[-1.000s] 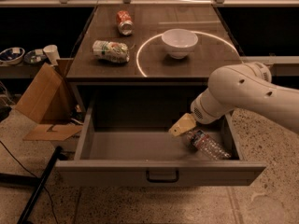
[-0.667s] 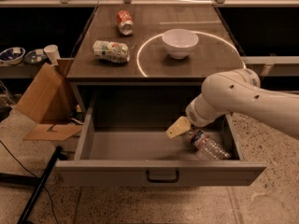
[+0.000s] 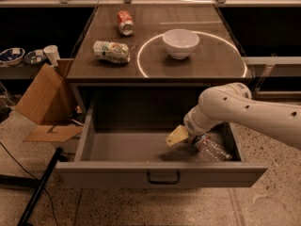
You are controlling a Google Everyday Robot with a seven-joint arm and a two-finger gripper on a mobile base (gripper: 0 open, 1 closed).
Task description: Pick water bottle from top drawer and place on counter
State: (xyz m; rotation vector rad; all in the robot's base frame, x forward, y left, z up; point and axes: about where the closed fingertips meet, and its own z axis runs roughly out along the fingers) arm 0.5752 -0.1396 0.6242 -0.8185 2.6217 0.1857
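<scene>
The water bottle (image 3: 212, 148), clear and ribbed, lies on its side in the right part of the open top drawer (image 3: 160, 174). My gripper (image 3: 178, 136), with yellowish fingers, hangs inside the drawer just left of the bottle, at the end of the white arm (image 3: 244, 109) that reaches in from the right. Part of the bottle is hidden behind the wrist. The counter (image 3: 155, 65) above is dark brown with a white circle line.
On the counter stand a white bowl (image 3: 180, 43), a red soda can (image 3: 125, 22) lying on its side and a white-and-green packet (image 3: 111, 51). A cardboard box (image 3: 44, 102) sits on the floor to the left. A black pole (image 3: 37, 187) lies at the drawer's left corner.
My arm and gripper have moved left and a little lower inside the drawer. The bottle has not moved.
</scene>
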